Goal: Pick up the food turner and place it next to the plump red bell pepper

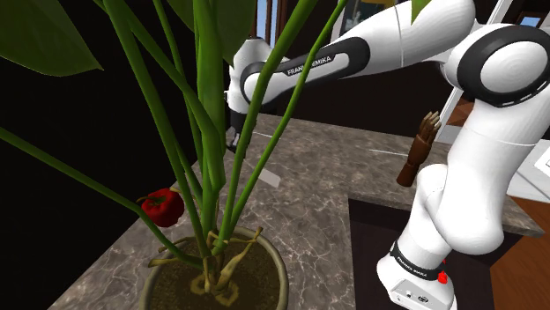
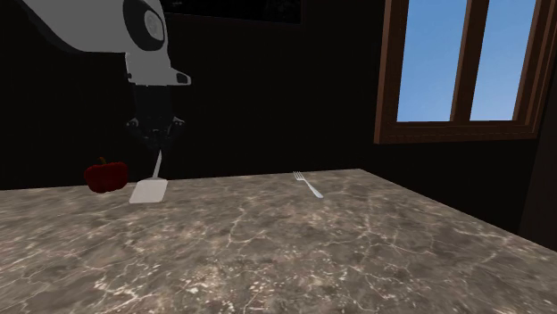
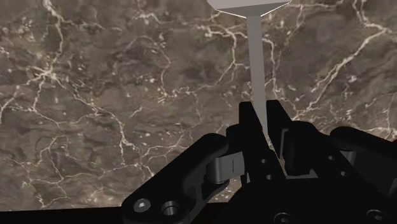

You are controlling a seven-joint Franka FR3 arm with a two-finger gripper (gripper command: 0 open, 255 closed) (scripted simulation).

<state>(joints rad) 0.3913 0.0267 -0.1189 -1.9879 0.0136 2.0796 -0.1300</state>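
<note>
Wrist view: end effector (image 3: 261,116) clasps the flat grey turner (image 3: 256,57) over veined marble (image 3: 95,95).

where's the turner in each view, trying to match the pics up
Shoulder view: turner, its blade just right of the plant stems, right of the pepper.
Second exterior view: turner left of middle, hanging from the claw, just right of the pepper.
Wrist view: turner handle clasped in the claw.
Shared landmark: the marbled counter under it.
</note>
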